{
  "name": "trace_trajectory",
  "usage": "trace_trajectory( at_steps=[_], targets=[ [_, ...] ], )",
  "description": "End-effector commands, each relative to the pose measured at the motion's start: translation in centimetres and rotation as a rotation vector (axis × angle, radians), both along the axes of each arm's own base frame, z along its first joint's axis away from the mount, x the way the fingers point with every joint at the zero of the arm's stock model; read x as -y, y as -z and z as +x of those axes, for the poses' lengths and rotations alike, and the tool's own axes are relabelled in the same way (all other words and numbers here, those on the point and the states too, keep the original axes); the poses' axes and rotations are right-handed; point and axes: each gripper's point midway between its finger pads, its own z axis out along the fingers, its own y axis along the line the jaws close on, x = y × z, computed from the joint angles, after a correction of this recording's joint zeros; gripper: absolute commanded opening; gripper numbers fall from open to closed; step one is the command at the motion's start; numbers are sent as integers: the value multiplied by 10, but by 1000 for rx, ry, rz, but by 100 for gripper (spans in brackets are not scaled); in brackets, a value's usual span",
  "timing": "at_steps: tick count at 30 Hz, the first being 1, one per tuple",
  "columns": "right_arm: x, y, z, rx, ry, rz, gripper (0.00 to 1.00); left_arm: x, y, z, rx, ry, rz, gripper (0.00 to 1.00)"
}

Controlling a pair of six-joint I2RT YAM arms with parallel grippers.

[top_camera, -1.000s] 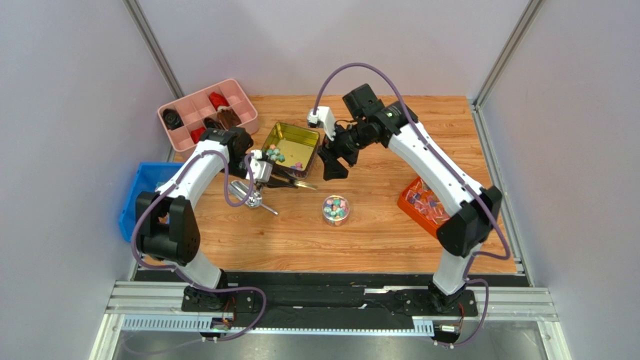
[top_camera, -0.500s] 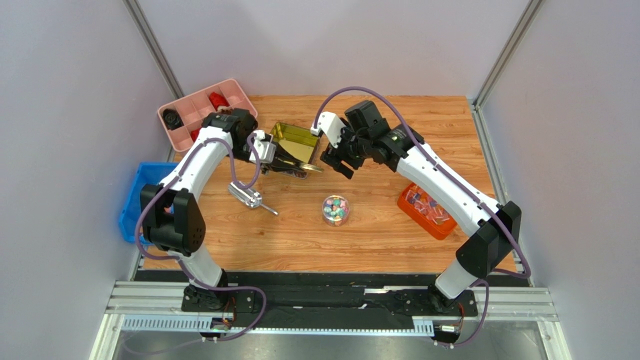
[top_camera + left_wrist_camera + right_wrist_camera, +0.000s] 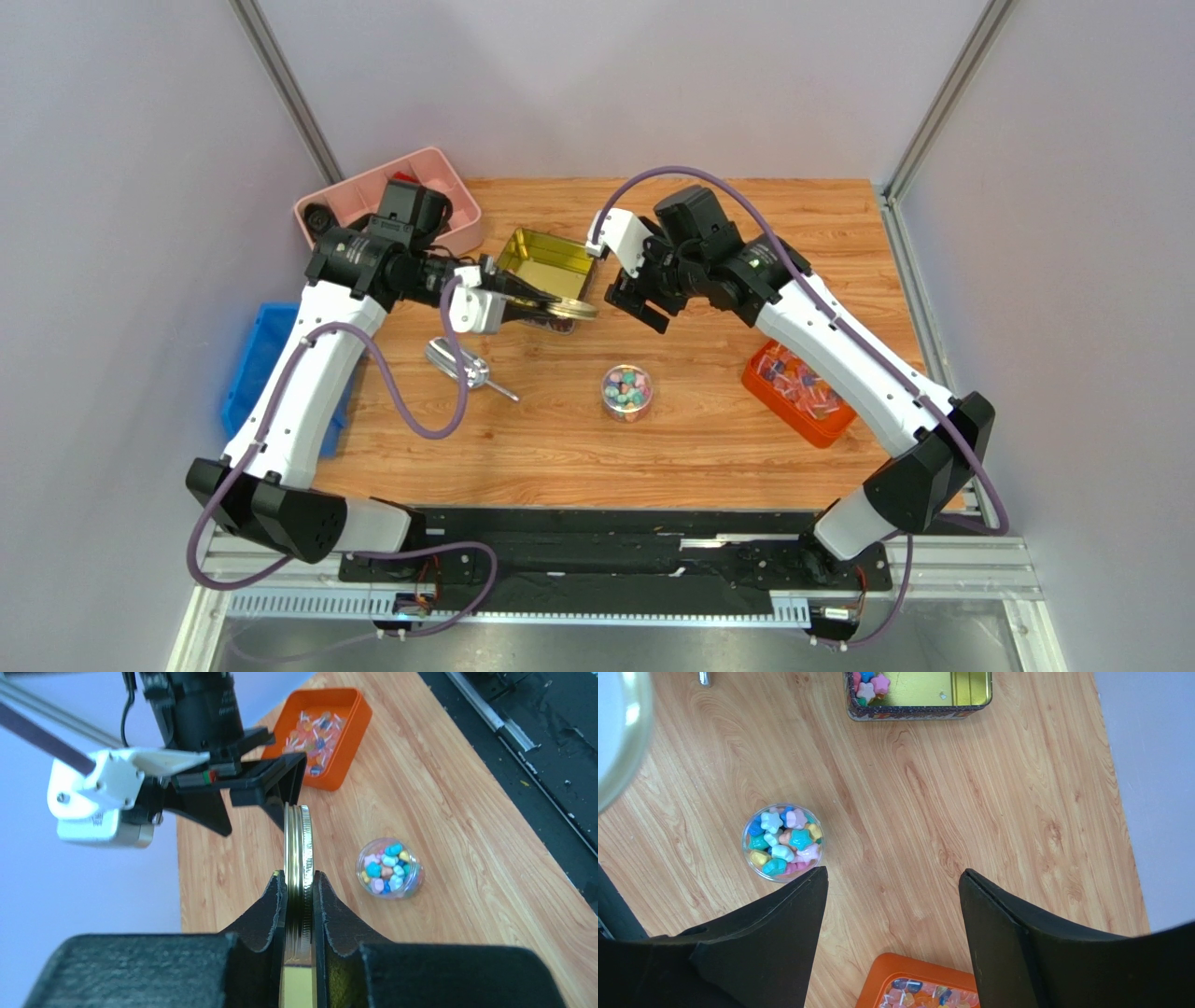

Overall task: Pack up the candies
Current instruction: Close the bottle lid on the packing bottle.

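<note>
Weight is no problem here: the candies (image 3: 783, 842) are small and light. I judge them hard and smooth, so single pieces would roll and slip away from wide fingers. It is better not to pinch them one by one. They sit in a small clear jar (image 3: 626, 391) that stands upright near the middle of the table (image 3: 730, 462), open at the top. The sensible place to take hold is the wall of this jar, from two sides and low, so that it does not tip. I cannot tell if the jar is plastic or glass, so the grip should be gentle.

In the right wrist view the pieces look more like little stars or flowers than balls. They are blue, teal, pink, yellow and white, heaped up to near the rim. A few more of the same kind lie in one corner of the gold tin (image 3: 927, 693) further back.

The left gripper (image 3: 298, 876) is clamped on the rim of a round gold lid (image 3: 298, 829), raised off the table near the front side of the tin. The right gripper (image 3: 892, 938) hangs with its jaws wide apart and nothing between them. It is close to the opposite rim of the lid; whether it touches I cannot tell.

A metal scoop (image 3: 463, 367) lies left of the jar, and an orange tray (image 3: 793, 392) of wrapped sweets is on the right. A pink compartment tray (image 3: 351, 207) and a blue bin (image 3: 260, 371) are at the left side.
</note>
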Motion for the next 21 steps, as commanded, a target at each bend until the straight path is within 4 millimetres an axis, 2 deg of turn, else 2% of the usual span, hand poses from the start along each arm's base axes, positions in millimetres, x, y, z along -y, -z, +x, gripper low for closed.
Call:
trace_trajectory(
  at_steps=[1, 5, 6, 8, 13, 16, 18, 19, 20, 21],
  targets=[
    [6, -36, 6, 114, 20, 25, 73, 0, 12, 46, -99, -217, 76, 0],
    [13, -47, 14, 167, 77, 35, 73, 3, 34, 68, -210, -344, 51, 0],
    [18, -49, 17, 188, 101, 24, 73, 3, 39, 71, -299, -393, 39, 0],
    [25, -60, 24, 245, 151, 31, 73, 3, 47, 89, -334, -493, 7, 0],
    [32, -71, 30, 302, 207, 48, 72, 4, 63, 113, -646, -698, -29, 0],
    [31, -68, 27, 308, 207, 44, 73, 8, 77, 128, -767, -756, -33, 0],
    [26, -64, 23, 311, 196, 40, 74, 14, 77, 131, -867, -772, -49, 0],
    [25, -60, 21, 313, 191, 29, 75, 17, 85, 134, -915, -772, -39, 0],
    [23, -56, 18, 314, 182, 21, 83, 20, 80, 135, -957, -770, -49, 0],
    [17, -55, 13, 320, 166, 17, 87, 22, 81, 136, -997, -774, -49, 0]
  ],
)
